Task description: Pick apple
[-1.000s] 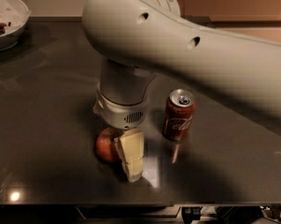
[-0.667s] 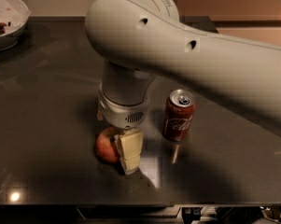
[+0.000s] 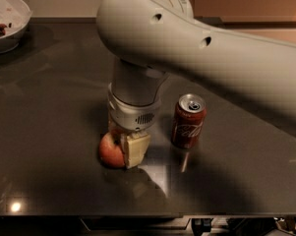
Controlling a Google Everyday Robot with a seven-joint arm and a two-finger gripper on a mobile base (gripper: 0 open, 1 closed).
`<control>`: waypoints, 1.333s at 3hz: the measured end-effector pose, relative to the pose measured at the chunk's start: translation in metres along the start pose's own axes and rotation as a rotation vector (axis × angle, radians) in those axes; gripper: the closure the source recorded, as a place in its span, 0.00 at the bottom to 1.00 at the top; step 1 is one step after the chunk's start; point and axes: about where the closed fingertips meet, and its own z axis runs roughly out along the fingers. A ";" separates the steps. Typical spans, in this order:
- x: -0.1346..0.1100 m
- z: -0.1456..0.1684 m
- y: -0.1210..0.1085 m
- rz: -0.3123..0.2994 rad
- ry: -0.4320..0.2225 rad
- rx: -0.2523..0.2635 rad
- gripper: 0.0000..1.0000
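Dark, glossy tabletop (image 3: 49,107) carries the round red apple (image 3: 109,152), which rests on the surface just to the left of the upright red cola can (image 3: 188,121) and slightly nearer the camera than the can. Apple and can stand apart with a clear gap between them. The pale grey robot arm (image 3: 196,43) reaches in from the right, above and behind the can, and its wrist points straight down over the apple. The claw (image 3: 127,144) is at tabletop level, and its cream-coloured lower end touches the apple on the side facing the can. The far side of the apple is hidden by the wrist, so it cannot be told whether the claw is clamped on the apple or only set around it. A white bowl (image 3: 11,29) sits well away from the can, at the far left corner.

Judged hazards:
- **Apple escaping:** the apple is round and the surface looks slick. Off-centre contact would probably squeeze it out or roll it away from the can.
- **Failed lift:** lifting before a firm hold is confirmed would likely leave the apple behind or drop it.
- **Can upset:** the can is tall and narrow. Any sideways drift of the wrist toward it during the lift could tip it.
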 end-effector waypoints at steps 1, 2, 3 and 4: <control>-0.002 -0.014 -0.002 -0.008 -0.017 0.010 0.87; 0.001 -0.038 -0.009 -0.004 -0.047 0.023 1.00; 0.001 -0.072 -0.015 -0.015 -0.069 0.048 1.00; -0.007 -0.121 -0.027 -0.052 -0.114 0.110 1.00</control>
